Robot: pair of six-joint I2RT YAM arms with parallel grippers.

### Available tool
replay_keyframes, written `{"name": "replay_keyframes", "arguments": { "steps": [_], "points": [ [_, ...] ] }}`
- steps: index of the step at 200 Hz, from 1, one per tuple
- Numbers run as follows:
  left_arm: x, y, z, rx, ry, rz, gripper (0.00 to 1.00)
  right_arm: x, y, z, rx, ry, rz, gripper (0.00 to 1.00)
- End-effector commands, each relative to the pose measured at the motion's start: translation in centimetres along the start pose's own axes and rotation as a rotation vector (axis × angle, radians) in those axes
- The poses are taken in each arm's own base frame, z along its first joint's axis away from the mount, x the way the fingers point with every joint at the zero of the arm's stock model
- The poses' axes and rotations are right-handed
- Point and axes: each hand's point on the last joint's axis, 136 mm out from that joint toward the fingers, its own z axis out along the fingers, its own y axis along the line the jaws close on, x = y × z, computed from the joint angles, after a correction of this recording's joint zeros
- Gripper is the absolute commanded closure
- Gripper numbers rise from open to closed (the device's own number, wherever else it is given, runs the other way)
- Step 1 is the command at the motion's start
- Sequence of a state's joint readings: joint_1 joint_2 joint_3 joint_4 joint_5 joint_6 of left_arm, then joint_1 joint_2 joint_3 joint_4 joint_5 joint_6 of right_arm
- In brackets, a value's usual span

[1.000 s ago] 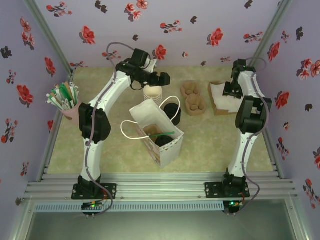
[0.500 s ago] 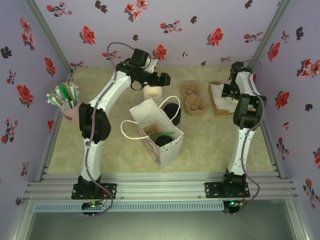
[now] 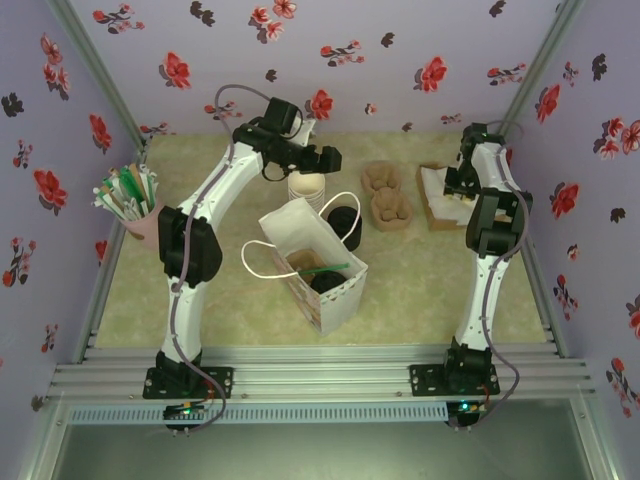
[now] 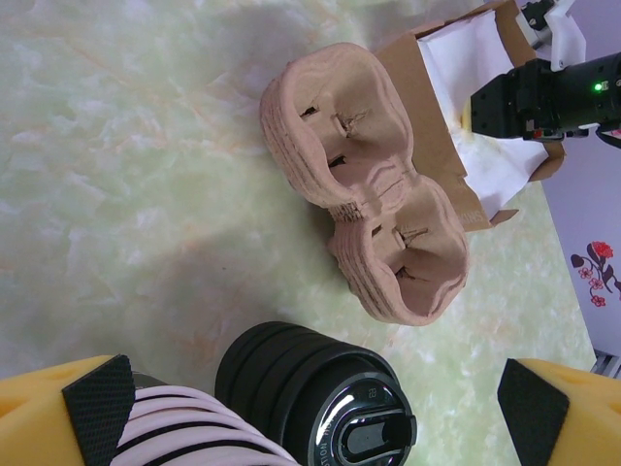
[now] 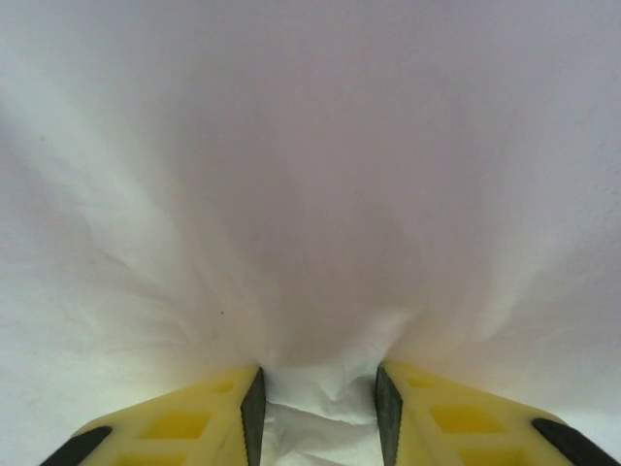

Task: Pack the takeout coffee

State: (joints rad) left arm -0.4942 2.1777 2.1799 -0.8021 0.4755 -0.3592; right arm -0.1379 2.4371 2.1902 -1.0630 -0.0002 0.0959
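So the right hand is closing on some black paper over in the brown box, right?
Not quite: the paper is white, not black. The right wrist view shows the right hand closing on it, over in the brown box.

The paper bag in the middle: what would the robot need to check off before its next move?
1. Takeout coffee inside the paper bag: ok, its black lid shows through the bag's mouth.
2. Bag standing with its mouth open: ok.
3. Right gripper has hold of a napkin: not yet, its fingers are still closing on the white paper.
4. Only a single napkin pinched: cannot tell yet.
5. Left gripper free: ok, jaws wide apart, nothing between them, above the cream cup stack.
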Motion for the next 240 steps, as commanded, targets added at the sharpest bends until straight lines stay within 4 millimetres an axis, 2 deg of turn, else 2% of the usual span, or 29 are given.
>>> {"name": "replay_keyframes", "arguments": {
  "steps": [1, 115, 207, 240],
  "points": [
    [0.1, -0.6, 0.2, 0.016, 0.014, 0.026, 0.01, -0.6, 0.3, -2.4, -0.031, -0.028, -0.001, 0.66],
    [0.2, -0.6, 0.4, 0.016, 0.017, 0.03, 0.01, -1.0, 0.6, -3.7, -0.047, -0.053, 0.007, 0.79],
    [0.1, -0.8, 0.1, 0.017, 0.014, 0.033, 0.01, -1.6, 0.4, -6.3, -0.036, -0.102, 0.009, 0.9],
    [0.1, -0.7, 0.2, 0.017, 0.015, 0.034, 0.01, -1.7, 0.3, -7.2, -0.033, -0.115, 0.011, 0.89]
  ]
}}
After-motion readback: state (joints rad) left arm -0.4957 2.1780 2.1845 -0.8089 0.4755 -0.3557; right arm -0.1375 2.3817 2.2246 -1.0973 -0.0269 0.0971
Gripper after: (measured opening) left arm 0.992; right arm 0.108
